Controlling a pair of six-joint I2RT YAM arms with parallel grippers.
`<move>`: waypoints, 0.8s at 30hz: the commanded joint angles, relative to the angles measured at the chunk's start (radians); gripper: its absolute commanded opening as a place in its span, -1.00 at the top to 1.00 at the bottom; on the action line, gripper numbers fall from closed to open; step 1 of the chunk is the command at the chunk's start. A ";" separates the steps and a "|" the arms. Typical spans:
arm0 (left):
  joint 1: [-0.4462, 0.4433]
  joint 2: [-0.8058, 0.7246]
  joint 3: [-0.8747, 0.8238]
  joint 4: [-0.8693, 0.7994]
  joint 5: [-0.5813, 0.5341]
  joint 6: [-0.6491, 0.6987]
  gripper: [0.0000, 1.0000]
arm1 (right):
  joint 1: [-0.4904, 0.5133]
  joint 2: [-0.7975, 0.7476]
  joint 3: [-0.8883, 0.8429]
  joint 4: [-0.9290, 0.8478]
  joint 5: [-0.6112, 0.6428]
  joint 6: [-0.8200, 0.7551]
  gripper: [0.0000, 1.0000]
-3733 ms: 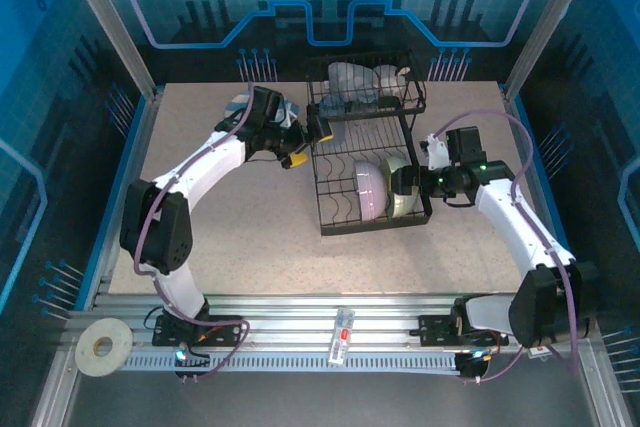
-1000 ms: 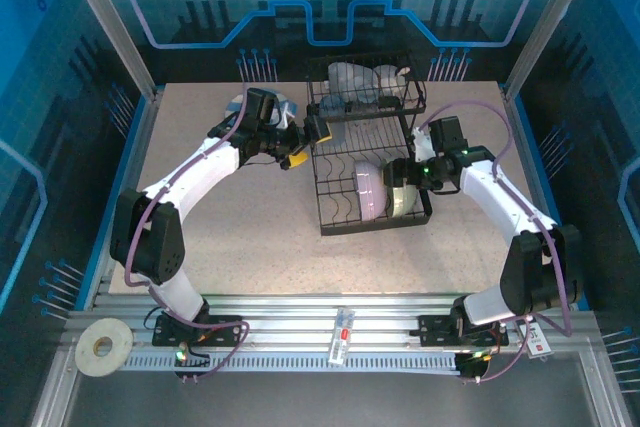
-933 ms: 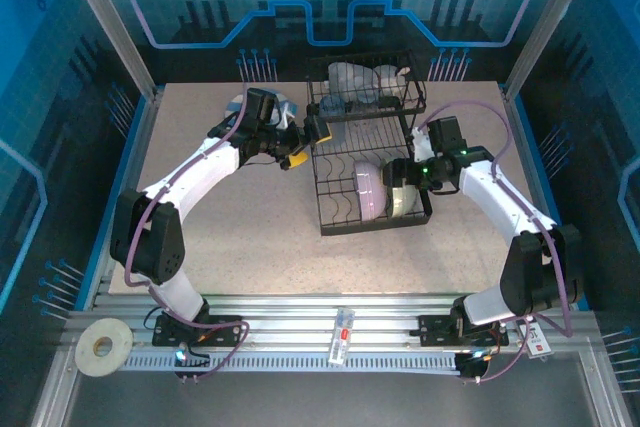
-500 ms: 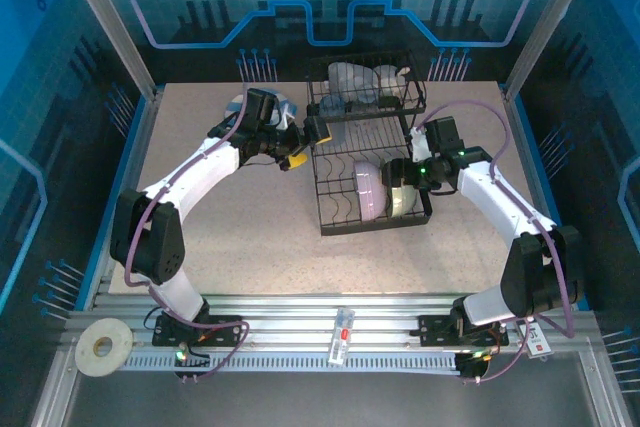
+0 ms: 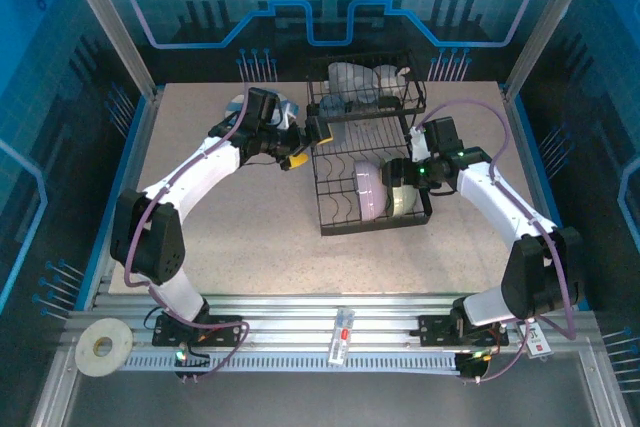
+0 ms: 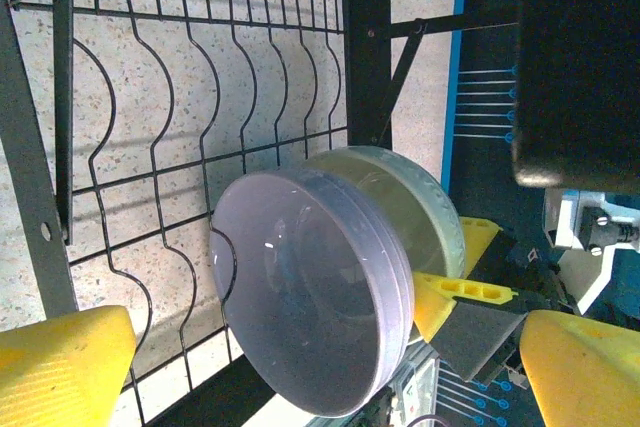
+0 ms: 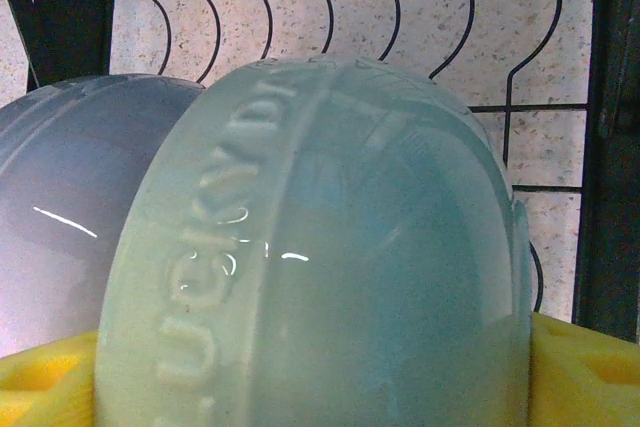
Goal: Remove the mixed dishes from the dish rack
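Lavender bowl (image 5: 368, 190), green bowl (image 5: 405, 192) in rack (image 5: 372, 226)

Left bowl (image 5: 367, 190) beside right bowl (image 5: 404, 194), in dish rack (image 5: 335, 225) lower tier.

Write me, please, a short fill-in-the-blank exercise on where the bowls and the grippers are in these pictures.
1. Both bowls stand on edge in the ___ tier of the dish rack.
2. The right gripper has its yellow fingers on either side of the pale ___ bowl.
3. In the top view, the lavender bowl stands on that bowl's ___ side.
4. The left gripper, at the rack's left side, is ___ and holds nothing.

Missing words: lower; green; left; open
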 commanded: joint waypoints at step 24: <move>-0.014 0.015 0.041 -0.034 0.025 0.031 -0.98 | 0.032 -0.092 0.006 0.055 0.177 -0.011 0.61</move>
